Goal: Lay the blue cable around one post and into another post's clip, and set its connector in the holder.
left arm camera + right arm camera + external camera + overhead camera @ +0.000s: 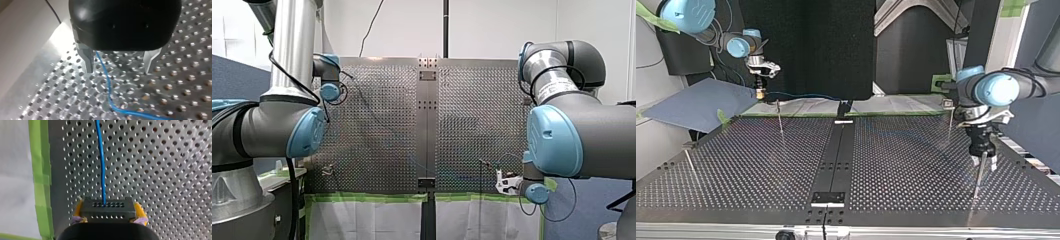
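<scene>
Blue cable (102, 165) comes out of the middle of a black, box-shaped connector (108, 210). My right tool (108, 208) clamps the connector from both sides, its yellow pads (138, 210) pressed against the block's short ends. The connector's face is matte and pierced by two rows of small round holes. The thin, smooth cable comes out of the row farther from the tool. It runs straight ahead of the tool over the counter (160, 170), a dull metal sheet punched with a regular grid of holes. Beside the tool, a strip of bright green tape (41, 182) edges the sheet.

My left tool (119, 63) stands with its jaws spread wide and grips nothing. Its body is a rounded black housing, and its two fingers (88, 58) are flat, tapered metal blades pointing down at the counter. The cable passes between them, close to the inner side of one finger and well apart from the other. It then bends ahead of the tool and trails off sideways across the shiny perforated surface. In the top view a thin, upright metal post (978, 182) stands just below this tool's fingertips; whether they touch it I cannot tell.
</scene>
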